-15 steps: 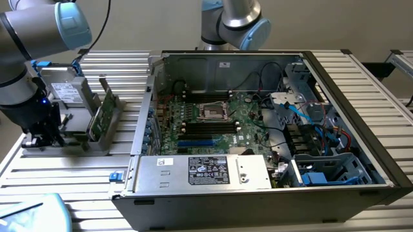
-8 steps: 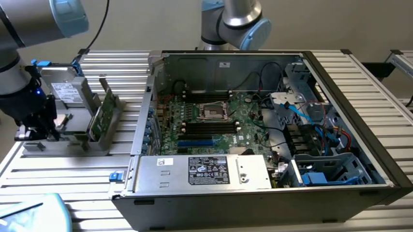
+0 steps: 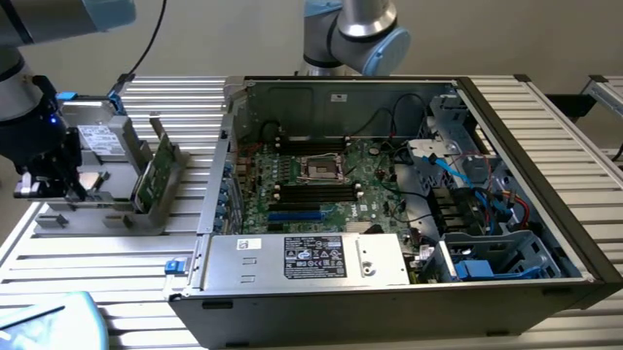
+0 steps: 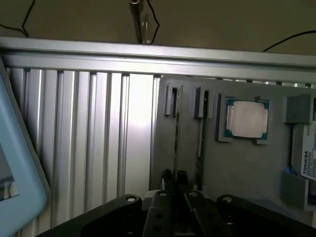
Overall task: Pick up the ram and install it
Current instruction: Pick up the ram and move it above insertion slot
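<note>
The ram (image 4: 176, 143) shows edge-on as a thin dark strip held over the grey parts holder (image 4: 237, 173). My gripper (image 4: 175, 177) is closed on it. The two dark fingertips (image 4: 168, 175) sit a small gap apart on either side of the strip and hold it. In the exterior view my gripper (image 3: 58, 195) is over the holder (image 3: 87, 219) at that view's left. The open computer case (image 3: 389, 189) lies to the exterior view's right, with its motherboard (image 3: 311, 182) and black slots (image 3: 311, 191) exposed.
A second thin strip (image 4: 201, 143) stands in the neighbouring slot. On the holder are a square silver processor (image 4: 246, 118), a drive (image 4: 306, 155) and a taller green card (image 3: 160, 171). A light-blue object (image 3: 44, 324) lies at the table's near corner. Another arm's base (image 3: 355, 29) rises behind the case.
</note>
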`<action>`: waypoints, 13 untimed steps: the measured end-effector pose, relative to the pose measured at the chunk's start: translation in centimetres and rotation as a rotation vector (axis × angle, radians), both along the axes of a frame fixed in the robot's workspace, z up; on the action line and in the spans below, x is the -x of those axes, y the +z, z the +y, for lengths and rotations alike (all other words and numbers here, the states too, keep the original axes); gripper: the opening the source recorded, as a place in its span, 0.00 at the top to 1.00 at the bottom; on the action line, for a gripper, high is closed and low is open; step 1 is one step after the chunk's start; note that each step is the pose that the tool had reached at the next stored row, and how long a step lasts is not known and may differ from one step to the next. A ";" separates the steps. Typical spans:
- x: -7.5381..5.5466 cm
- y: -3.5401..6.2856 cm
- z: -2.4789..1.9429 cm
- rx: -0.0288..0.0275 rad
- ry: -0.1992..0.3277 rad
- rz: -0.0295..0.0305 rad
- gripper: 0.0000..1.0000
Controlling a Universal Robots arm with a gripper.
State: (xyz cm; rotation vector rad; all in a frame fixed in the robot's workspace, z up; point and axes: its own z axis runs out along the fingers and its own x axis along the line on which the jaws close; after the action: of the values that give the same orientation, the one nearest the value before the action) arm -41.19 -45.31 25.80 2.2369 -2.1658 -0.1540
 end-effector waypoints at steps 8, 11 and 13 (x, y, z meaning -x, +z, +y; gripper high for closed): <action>-1.8 2.39 -0.19 -0.0001 0.001 0.0249 0.86; -2.5 3.25 -0.26 -0.0001 0.001 0.0335 0.86; -3.0 3.85 -0.31 -0.0001 0.001 0.0382 0.86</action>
State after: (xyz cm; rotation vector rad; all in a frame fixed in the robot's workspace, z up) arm -38.14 -45.62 29.65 2.2160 -2.1458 -0.1952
